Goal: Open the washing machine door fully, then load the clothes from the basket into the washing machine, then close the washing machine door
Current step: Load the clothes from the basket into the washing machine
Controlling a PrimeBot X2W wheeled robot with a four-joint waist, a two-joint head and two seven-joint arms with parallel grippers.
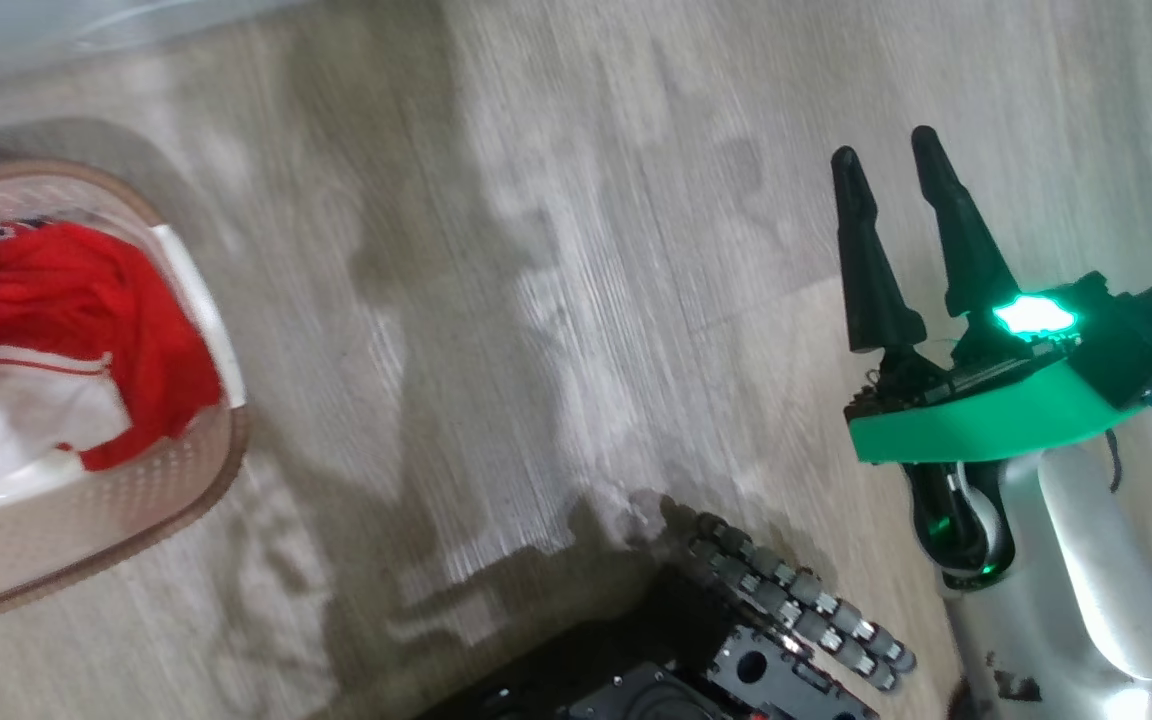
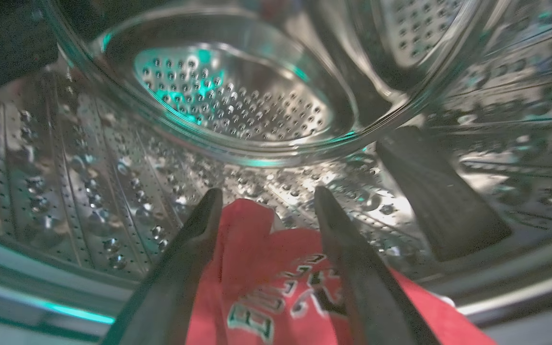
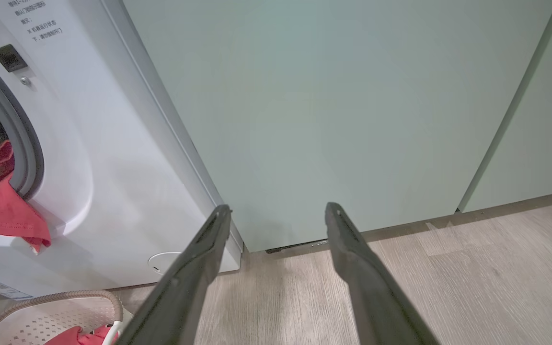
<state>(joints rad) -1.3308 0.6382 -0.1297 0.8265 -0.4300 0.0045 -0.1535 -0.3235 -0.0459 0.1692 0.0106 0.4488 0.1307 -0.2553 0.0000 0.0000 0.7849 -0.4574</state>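
The basket (image 1: 221,455) stands on the floor at the far left of the head view, with red and white clothes (image 1: 66,290) heaped in it. My left gripper (image 2: 267,191) is open inside the steel drum of the washing machine (image 3: 113,167). A red garment with white lettering (image 2: 266,268) lies loose under and between its fingers at the drum's mouth. From the right wrist view that red garment (image 3: 7,211) droops over the grey seal. My right gripper (image 1: 884,148) hangs open and empty above the floor. The washing machine door is out of view.
Pale green cabinets (image 3: 352,96) stand right beside the washer. A dark lifter rib (image 2: 441,196) rises from the drum wall on the right. My own black wheeled base (image 1: 736,660) sits low in the head view. The basket (image 3: 41,316) stands just before the washer.
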